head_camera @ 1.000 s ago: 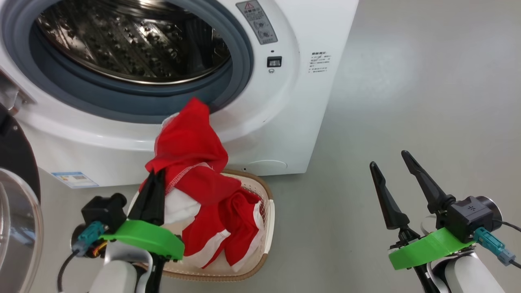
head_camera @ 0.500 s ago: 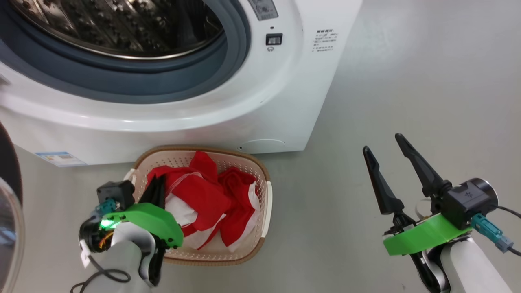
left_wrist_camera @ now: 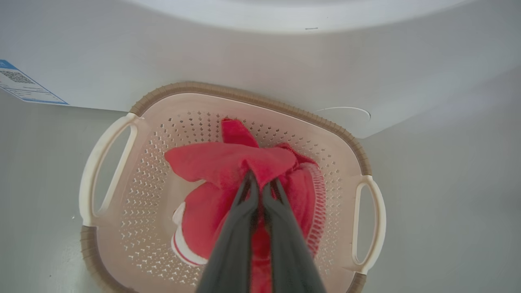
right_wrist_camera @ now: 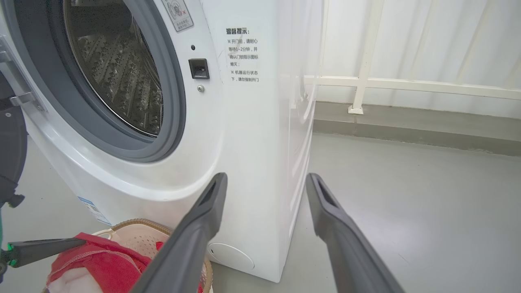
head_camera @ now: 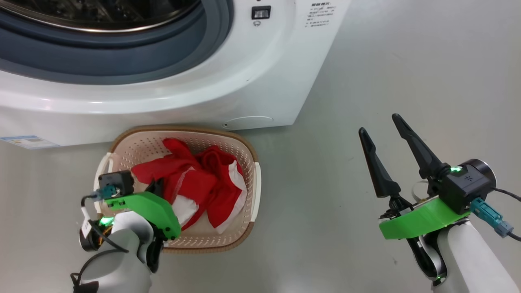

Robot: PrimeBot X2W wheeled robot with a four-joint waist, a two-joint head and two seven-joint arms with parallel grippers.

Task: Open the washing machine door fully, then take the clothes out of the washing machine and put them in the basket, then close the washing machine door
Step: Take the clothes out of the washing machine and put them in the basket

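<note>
We find the left claw (left_wrist_camera: 262,179) clamped on bright red fabric clothes (left_wrist_camera: 211,158) inside the cream perforated plastic basket (left_wrist_camera: 244,93); we recommend releasing low, mid-basket. The right claw (head_camera: 377,123) stands open, empty.

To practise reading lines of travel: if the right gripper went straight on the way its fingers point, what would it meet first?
Most likely the washing machine, near its front corner, though depth is unclear.

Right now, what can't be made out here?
- Washing machine door: right wrist view, cut off by the left edge; how far open, unclear.
- Drum floor: right wrist view, hidden behind the grey ring.
- Left gripper tips: left wrist view, covered by the clothes.
- Blue label: left wrist view, print too small.
</note>
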